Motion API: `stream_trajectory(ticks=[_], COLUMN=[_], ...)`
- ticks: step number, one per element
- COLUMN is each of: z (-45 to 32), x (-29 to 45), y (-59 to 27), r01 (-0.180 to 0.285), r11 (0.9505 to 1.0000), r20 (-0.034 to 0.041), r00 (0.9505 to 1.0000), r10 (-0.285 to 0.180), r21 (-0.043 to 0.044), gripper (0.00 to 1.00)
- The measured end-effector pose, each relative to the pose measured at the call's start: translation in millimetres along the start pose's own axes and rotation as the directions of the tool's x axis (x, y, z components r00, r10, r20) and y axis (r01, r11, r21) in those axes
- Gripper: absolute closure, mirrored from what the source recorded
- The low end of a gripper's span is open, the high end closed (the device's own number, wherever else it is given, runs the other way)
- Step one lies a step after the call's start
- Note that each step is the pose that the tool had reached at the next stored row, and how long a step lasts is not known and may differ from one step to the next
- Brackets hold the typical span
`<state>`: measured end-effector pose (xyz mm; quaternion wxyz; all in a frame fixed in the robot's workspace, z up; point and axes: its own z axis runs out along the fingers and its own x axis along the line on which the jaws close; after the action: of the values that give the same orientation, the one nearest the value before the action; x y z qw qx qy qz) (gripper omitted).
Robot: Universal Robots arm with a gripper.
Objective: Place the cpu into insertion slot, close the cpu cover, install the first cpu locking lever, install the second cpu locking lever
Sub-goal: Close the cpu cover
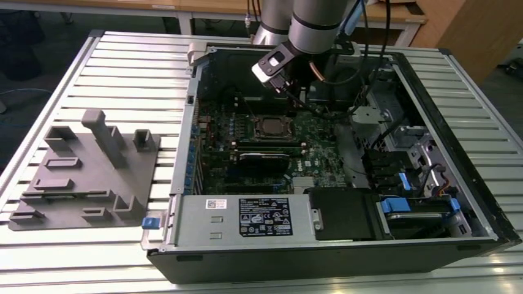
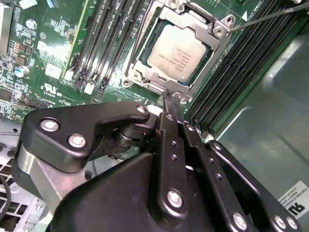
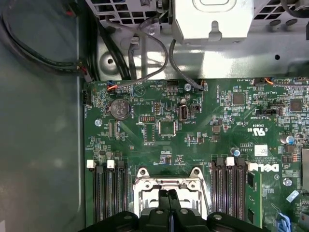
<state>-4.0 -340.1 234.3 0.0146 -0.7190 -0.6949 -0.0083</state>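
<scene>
Cpu sits flat in the slot, silver top up. Cover lies down around it, w/ the cpu top showing thru its window. A thin lever slants away from one corner of the cover; can't tell if it's latched.

Gripper has its fingers pressed together to a single tip, nothing visible between them. In the second wrist view the tip is right at the cover's near edge, apparently touching it. In the first wrist view the same closed tip sits over the slot's edge.

Mem slots flank the slot on two opposite sides, all on the green board. A round battery lies further out on the board, well apart from the slot.

Exterior view, clock read on the picture:
- The cpu is a bit toward 10 o'clock from the middle of the open case.
- Arm comes in from 12 o'clock, w/ its head over the board at approx 12 o'clock of the cpu.
- PSU is at 6 o'clock of the cpu, along the case edge.
- A grey fixture lies at 9 o'clock of the case on the slatted table, apart from it.
</scene>
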Motion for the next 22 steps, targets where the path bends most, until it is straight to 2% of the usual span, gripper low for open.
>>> stream_trajectory(ticks=[4,11,18,22], z=[0.3,3.4,8.2,9.9], x=[-0.1,-1.0,-9.3,-10.1], y=[-3.3,-21.2,-26.2,-32.4], r01=[0.0,0.0,0.0,0.0], r11=[1.0,1.0,1.0,1.0], r20=[-0.0001,0.0001,0.0,-0.0001], r00=[1.0,1.0,1.0,1.0], r10=[0.0,0.0,0.0,0.0], r21=[0.0004,0.0005,0.0005,0.0004], gripper=[0.89,0.89,0.89,0.89])
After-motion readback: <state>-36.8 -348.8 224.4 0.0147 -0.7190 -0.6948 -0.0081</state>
